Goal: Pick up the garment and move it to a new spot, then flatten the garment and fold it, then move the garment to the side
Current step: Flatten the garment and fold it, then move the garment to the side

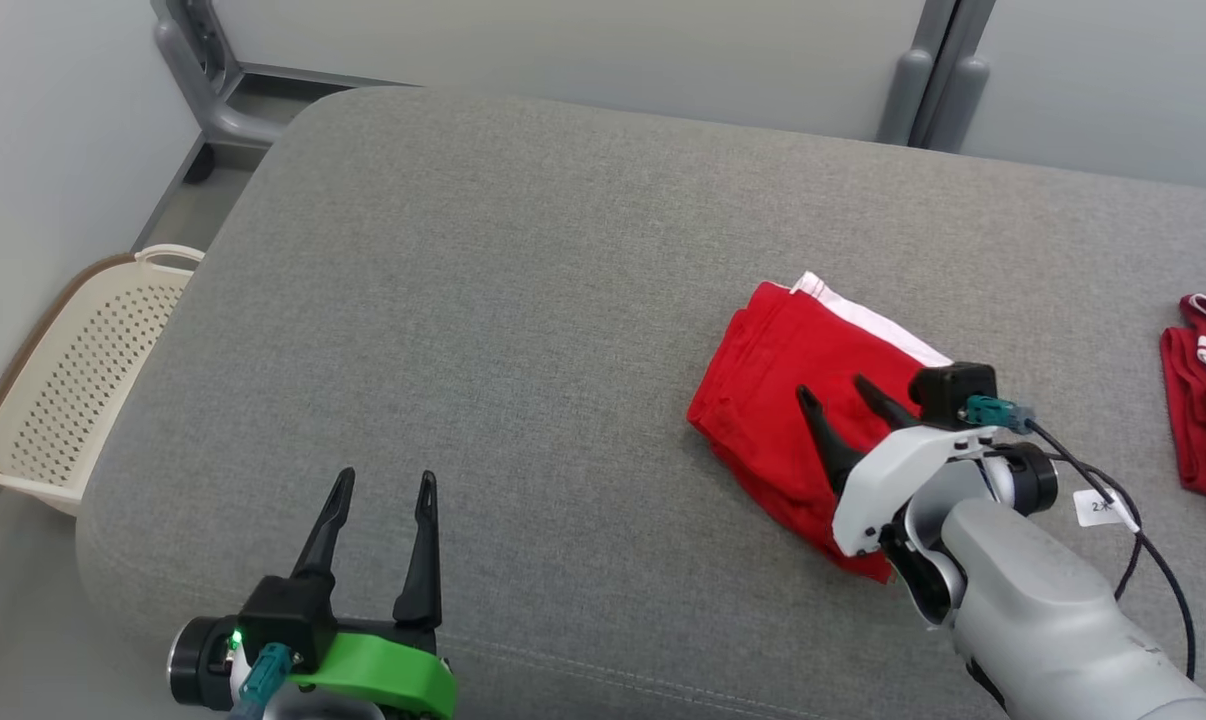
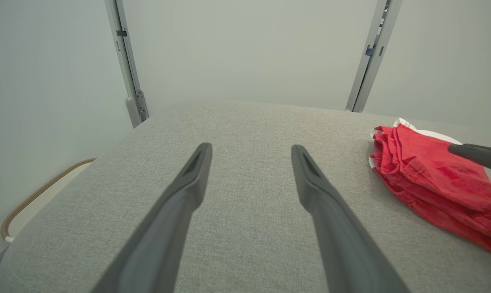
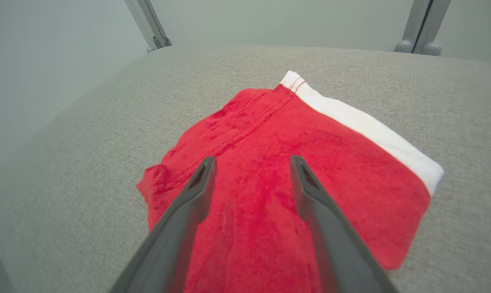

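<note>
Red cloth first. Head view: the garment (image 1: pixel 763 400) lies folded on the right half of the grey cushion (image 1: pixel 513 300), well in from its edges. R gripper (image 1: pixel 831 388) sits over it, jaws apart w/ nothing between them; can't tell if the tips touch. L gripper (image 1: pixel 384 478) is near the front edge, jaws wide, empty.

Left wrist view: garment off to the right, layers stacked.

Right wrist view: fingers straddle the red middle, white band (image 3: pixel 363 126) along the far right side.

I reckon it's light, soft and floppy, so the layers could slide apart. I'd pinch all layers at the thick hemmed edge, approaching low.
</note>
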Robot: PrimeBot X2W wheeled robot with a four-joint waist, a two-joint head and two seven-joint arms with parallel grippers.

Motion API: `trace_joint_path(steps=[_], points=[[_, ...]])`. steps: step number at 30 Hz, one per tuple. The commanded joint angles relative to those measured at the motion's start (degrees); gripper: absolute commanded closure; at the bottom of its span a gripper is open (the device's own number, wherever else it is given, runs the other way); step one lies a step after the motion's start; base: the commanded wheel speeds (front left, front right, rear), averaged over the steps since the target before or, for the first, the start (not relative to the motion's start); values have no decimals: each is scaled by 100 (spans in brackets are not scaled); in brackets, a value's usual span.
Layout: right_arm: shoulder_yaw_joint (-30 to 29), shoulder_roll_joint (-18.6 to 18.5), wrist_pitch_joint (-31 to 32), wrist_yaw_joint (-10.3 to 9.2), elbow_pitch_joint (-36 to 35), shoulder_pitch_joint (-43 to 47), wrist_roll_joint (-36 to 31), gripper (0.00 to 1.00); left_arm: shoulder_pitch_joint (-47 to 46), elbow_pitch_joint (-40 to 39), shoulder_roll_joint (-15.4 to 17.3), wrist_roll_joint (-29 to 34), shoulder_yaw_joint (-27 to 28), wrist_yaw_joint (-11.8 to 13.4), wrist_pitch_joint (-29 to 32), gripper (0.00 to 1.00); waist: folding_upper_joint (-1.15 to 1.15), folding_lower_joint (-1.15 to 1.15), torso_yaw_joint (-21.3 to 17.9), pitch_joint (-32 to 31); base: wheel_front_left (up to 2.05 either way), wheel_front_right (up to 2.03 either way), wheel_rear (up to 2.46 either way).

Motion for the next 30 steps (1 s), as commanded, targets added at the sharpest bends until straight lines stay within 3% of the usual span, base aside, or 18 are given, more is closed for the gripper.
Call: trace_joint_path(steps=[1, 11, 18, 24, 30], points=[[-111, -85, -19, -4, -113, 147, -96, 0, 74, -30, 8, 40, 38, -29, -19, 0, 0, 0, -95, -46, 0, 0, 0], [-976, -329, -19, -4, -740, 853, -500, 0, 200, -78, 8, 119, 107, -26, -19, 0, 0, 0, -417, -177, 0, 0, 0], [-1144, -212, -19, -4, -570, 1070, -604, 0, 230, -99, 8, 187, 145, -45, -19, 0, 0, 0, -541, -244, 0, 0, 0], [-896, -58, 646, -3, -177, 745, 35, 0, 213, -117, 8, 226, 190, -67, -19, 0, 0, 0, -586, -241, 0, 0, 0], [-713, -203, 1380, -4, 127, 373, 672, 0, 161, -172, 8, 257, 195, -76, -19, 0, 0, 0, -502, -202, 0, 0, 0]])
